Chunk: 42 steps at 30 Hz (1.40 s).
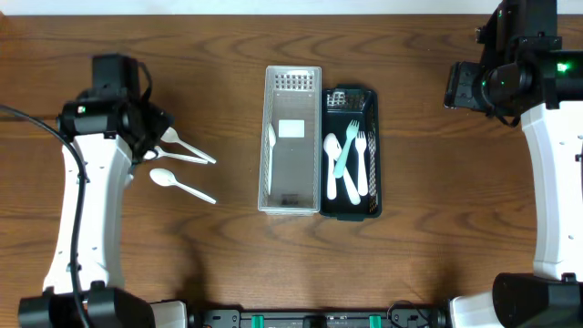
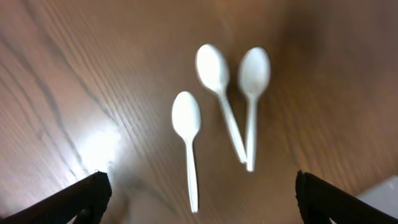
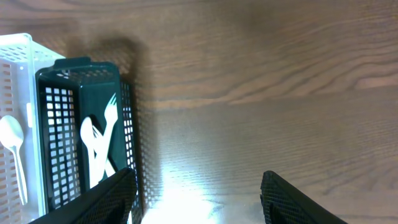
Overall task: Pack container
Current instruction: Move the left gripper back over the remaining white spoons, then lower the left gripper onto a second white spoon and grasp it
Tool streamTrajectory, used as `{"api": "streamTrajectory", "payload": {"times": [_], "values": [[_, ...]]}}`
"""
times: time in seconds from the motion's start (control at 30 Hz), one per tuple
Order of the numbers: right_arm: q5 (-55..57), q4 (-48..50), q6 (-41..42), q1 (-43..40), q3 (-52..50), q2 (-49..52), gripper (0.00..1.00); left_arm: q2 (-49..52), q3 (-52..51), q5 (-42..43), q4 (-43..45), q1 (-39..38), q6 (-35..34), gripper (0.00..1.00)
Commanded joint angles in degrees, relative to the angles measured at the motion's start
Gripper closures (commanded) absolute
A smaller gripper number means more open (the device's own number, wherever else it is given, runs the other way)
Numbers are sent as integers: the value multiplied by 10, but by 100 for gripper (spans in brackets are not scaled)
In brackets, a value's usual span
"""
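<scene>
Left hand point(image 2: 200, 202) hung released above three white spoons point(image 2: 211, 65) lying clear on the table point(image 2: 62, 93). Right hand point(image 3: 199, 199), also released, hovered beside the dark basket point(image 3: 78, 68), which touched the white basket point(image 3: 15, 43).

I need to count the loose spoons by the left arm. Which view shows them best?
Left wrist: all three loose spoons lie in full, close view. Overhead shows them small, two partly under the left gripper. Right wrist shows none of them.
</scene>
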Motion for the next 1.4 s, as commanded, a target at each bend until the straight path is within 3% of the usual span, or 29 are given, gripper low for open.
{"api": "streamTrajectory", "payload": {"times": [0.0, 0.3, 0.9, 1.1, 1.37], "values": [[4, -1, -9, -3, 3, 2, 33, 8, -65, 41, 28, 12, -25, 3], [4, -1, -9, -3, 3, 2, 33, 31, -195, 73, 145, 10, -28, 5], [4, -3, -9, -3, 3, 2, 33, 139, -205, 75, 203, 10, -28, 8], [4, -3, -9, -3, 3, 2, 33, 150, -205, 74, 206, 10, -28, 22], [4, -5, -9, -3, 3, 2, 33, 182, -206, 75, 206, 10, -28, 22]]}}
